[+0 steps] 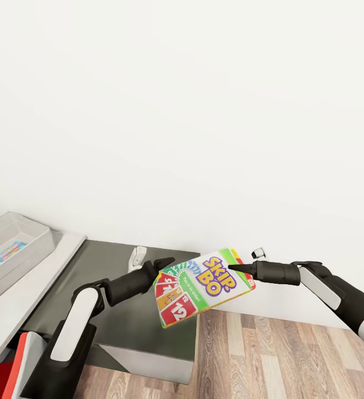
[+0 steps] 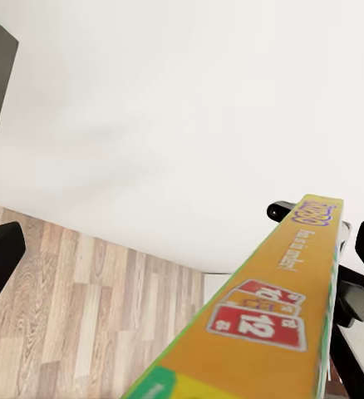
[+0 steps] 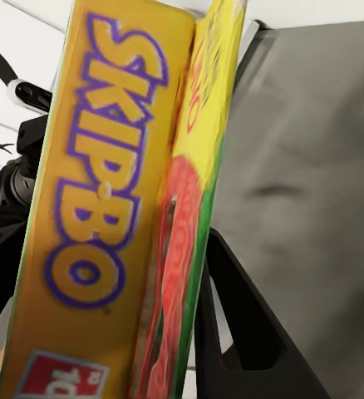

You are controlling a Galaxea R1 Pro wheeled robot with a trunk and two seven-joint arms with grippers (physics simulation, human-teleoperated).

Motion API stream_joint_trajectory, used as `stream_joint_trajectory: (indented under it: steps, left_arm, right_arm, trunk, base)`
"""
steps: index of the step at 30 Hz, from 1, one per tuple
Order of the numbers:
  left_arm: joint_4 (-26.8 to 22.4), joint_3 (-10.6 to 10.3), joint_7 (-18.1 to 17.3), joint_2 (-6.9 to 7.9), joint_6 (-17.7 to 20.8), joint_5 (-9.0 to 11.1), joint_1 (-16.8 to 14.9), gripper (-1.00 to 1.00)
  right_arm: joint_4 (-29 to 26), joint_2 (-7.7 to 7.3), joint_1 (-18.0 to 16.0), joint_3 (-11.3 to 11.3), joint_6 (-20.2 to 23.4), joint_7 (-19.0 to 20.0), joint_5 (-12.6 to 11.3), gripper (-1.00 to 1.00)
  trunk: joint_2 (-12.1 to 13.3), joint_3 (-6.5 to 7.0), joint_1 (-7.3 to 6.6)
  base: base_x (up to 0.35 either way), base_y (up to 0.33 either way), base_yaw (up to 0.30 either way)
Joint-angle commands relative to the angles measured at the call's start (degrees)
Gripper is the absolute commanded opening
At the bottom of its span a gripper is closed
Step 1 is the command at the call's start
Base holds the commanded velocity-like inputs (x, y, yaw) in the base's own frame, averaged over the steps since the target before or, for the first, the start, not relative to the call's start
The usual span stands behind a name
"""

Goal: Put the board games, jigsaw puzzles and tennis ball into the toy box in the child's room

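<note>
White plain wall [image 1: 182, 111] takes up most of the head view, above a wood-plank floor [image 1: 292, 354] at the lower right. Next in size, a low dark-grey cabinet top [image 1: 121, 310] stands against the wall, and beside it at the left runs the pale grey desk [image 1: 32, 293]. On the desk sits the shallow light-grey plastic toy box [image 1: 15, 244], with colourful flat toys partly visible inside it. Well apart from that box, in the air over the cabinet's edge and the floor, hangs the rainbow "SKIP-BO" board game box [image 1: 204, 285], tilted, its printed face towards the head camera. It lies between both arms: the left tool [image 1: 165, 265] meets its upper left edge, and the right tool [image 1: 238, 268] grips its upper right edge, one dark finger [image 3: 240, 332] pressed against the box's face. Whether the left tool actually clamps the box cannot be told.
</note>
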Motion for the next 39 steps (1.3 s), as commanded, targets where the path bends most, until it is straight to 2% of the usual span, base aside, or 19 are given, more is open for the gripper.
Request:
stream_joint_trajectory:
  steps: [1, 16, 26, 39]
  left_arm:
    - [-0.05, 0.03, 0.59, -0.04, 0.19, 0.52, -0.04, 1.0]
    - [0.02, 0.02, 0.58, -0.05, 0.19, 0.54, -0.04, 1.0]
    - [0.26, -0.05, 0.51, -0.16, 0.19, 0.62, -0.1, 1.0]
    - [0.14, -0.04, 0.4, -0.24, 0.19, 0.66, -0.13, 1.0]
  right_arm:
    - [-0.09, -0.03, -0.08, 0.28, 0.81, -0.04, -0.84, -1.0]
    - [-0.28, 0.23, -0.09, 0.26, 0.99, -0.11, -0.71, -1.0]
    - [0.32, 0.19, -0.44, 0.19, 1.52, -0.54, -0.78, -1.0]
    - [0.59, -0.63, -0.77, -1.1, 6.16, -0.63, -0.91, -1.0]
  trunk:
    - [0.33, 0.09, -0.2]
    - [6.34, 2.78, -3.49]
    - [6.34, 2.78, -3.49]
    - [6.34, 3.01, -3.49]
  base:
    - [0.0, 0.0, 0.0]
    - [0.0, 0.0, 0.0]
    - [0.0, 0.0, 0.0]
    - [0.0, 0.0, 0.134]
